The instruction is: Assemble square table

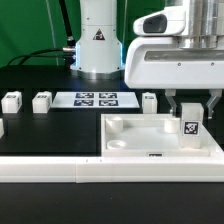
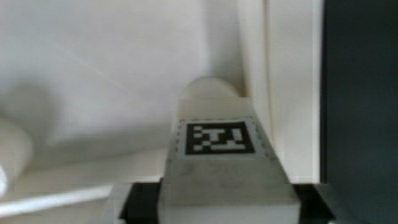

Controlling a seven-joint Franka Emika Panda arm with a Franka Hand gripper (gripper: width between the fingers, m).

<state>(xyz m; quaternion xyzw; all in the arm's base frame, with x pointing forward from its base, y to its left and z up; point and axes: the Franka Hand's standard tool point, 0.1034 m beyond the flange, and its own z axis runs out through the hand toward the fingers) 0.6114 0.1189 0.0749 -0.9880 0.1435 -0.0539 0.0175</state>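
While the arm hangs over the exterior view's right side of the scene, its jaws stand partly closed and clamp a small white leg between them, one finger on each side of the block. In the wrist view the leg fills the whole gap, and the dark fingers press flush against its two flanks; its black-and-white tag faces the camera. The held leg stands upright inside the square table top, toward the exterior view's right end of that tray and close beside its raised rim. Whether the bottom of the leg touches the tray floor cannot be told. The wrist view shows the pale tray floor behind the leg and the rim wall running just beside it. The table top lies flat on the dark surface, with its near edge against the long white border rail. Three more legs stand loose on the surface in a row behind the tray: one at the exterior view's far left, a second near it, and a third just beyond the tray's back edge. Between the second and third lies the marker board. A fourth white piece shows only partly at the exterior view's left edge.
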